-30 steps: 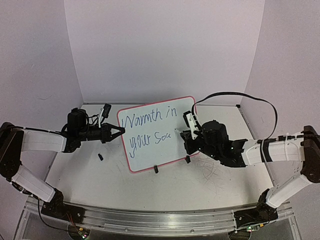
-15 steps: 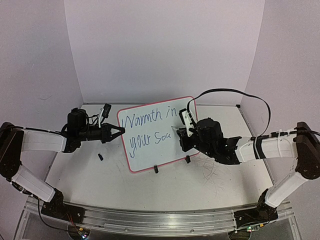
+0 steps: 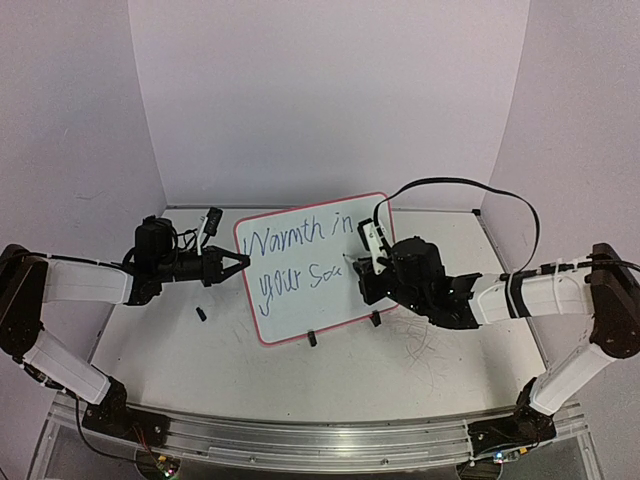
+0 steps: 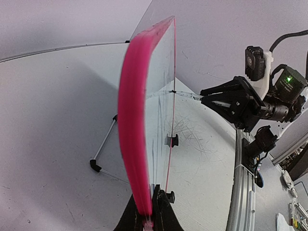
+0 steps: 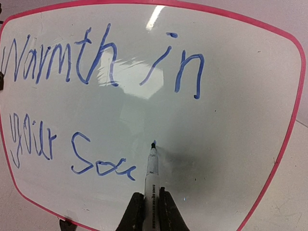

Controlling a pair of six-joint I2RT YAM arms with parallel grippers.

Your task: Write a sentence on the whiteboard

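The whiteboard stands propped on its wire stand between the 2 grippers, leaning back a little. The left gripper has its fingers pinched on the pink frame at the board's left edge, so from that wrist the board runs edge-on straight away from the fingertips. In the overhead view the same left gripper meets the frame about halfway up that edge.

The right gripper is closed narrowly around a white marker, which sticks out straight ahead of the fingers. Its dark tip sits against the glossy surface (as far as I can judge from the small shadow under it). The sentence lies ahead of those fingers and mostly to their left: 2 lines of blue script, "Warmth in" above and "your" plus a word like "Sou" below. The tip rests just right of that last word and slightly above it, under the "in".

A small black piece lies on the tabletop, on the arm-base side of the left fingers and apart from them.
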